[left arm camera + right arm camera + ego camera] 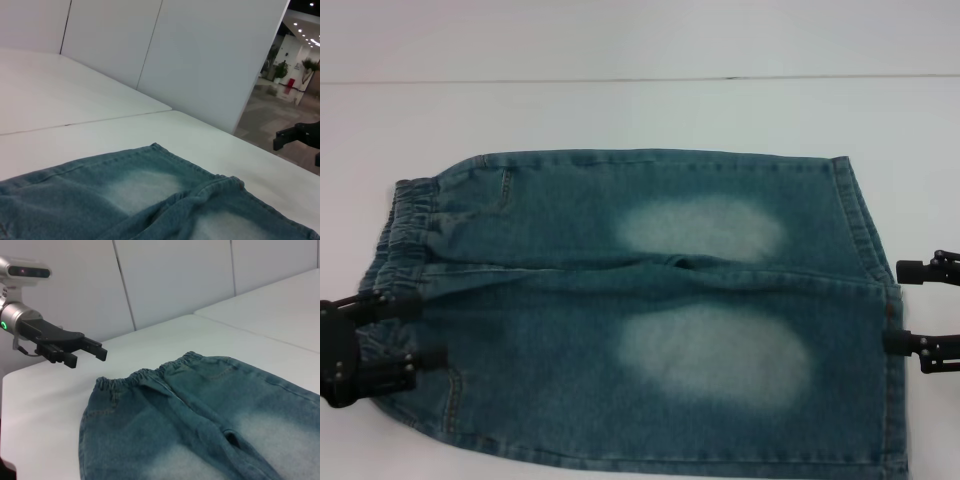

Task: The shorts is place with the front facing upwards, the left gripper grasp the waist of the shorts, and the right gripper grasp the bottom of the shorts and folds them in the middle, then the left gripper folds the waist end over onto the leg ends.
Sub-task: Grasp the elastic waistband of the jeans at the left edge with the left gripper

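Left pincer (pixel 395 340) — a black two-fingered claw on a silver cylindrical arm with a green light — sits at the lower left of the head view with its fingers apart, one above the other, over the near corner of the waist (pixel 405 235). In the right wrist view it hangs above the white worktop (pixel 640 110), clear of the cloth. At the right edge of the head view, the right pincer (pixel 912 306), a black two-fingered claw, also has its fingers apart — both tips are just at the bottom of the shorts (pixel 870 300), the straight stitched leg hems. Faded blue denim shorts (pixel 650 310) lie spread flat across the middle of the frame, the gathered elastic waistband at the left, hems at the right, with two pale bleached patches on the legs.
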Controlling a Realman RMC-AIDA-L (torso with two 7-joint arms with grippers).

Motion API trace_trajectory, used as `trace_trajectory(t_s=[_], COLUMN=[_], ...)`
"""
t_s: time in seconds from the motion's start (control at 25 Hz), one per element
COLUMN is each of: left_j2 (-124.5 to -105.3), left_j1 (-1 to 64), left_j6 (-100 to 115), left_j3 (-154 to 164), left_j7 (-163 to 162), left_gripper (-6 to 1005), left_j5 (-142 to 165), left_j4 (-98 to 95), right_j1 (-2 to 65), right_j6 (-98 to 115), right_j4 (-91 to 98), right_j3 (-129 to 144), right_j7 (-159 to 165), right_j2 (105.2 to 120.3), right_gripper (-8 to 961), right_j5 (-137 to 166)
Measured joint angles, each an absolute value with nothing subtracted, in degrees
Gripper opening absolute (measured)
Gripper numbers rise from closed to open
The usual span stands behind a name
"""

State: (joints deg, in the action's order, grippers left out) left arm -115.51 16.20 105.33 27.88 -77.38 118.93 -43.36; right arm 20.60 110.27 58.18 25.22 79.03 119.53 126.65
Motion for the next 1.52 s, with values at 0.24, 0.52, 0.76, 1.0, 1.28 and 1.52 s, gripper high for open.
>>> trace_trajectory(t_s=[0.24,0.52,0.76,1.0,1.28,1.52], left_j2=[-115.61,-115.92,-115.88,-114.96,-114.26,-116.58], left_j1=[16.2,16.3,16.2,15.2,15.6,16.5], left_j6=[105.3,104.5,103.6,102.4,100.9,96.5], left_j3=[27.5,27.5,27.9,27.8,27.7,28.8], left_j7=[-77.6,-77.6,-79.3,-86.2,-92.8,-93.5], left_gripper=[811,811,812,812,812,811], left_j5=[118.9,118.9,120.0,122.8,131.9,136.9], left_j4=[-43.4,-43.3,-44.9,-53.0,-58.2,-59.5], right_j1=[21.0,21.3,21.4,21.3,21.2,21.0], right_j6=[109.7,109.1,109.2,109.5,109.6,109.7], right_j4=[58.2,58.2,58.2,58.7,58.8,58.8], right_j3=[25.2,25.5,25.3,25.5,25.5,25.4], right_j7=[78.8,79.0,79.2,80.4,80.5,80.4], right_j2=[119.53,119.52,119.43,119.19,118.99,119.11], right_gripper=[950,950,950,951,951,951], right_j5=[126.7,126.6,126.7,127.2,127.2,127.2])
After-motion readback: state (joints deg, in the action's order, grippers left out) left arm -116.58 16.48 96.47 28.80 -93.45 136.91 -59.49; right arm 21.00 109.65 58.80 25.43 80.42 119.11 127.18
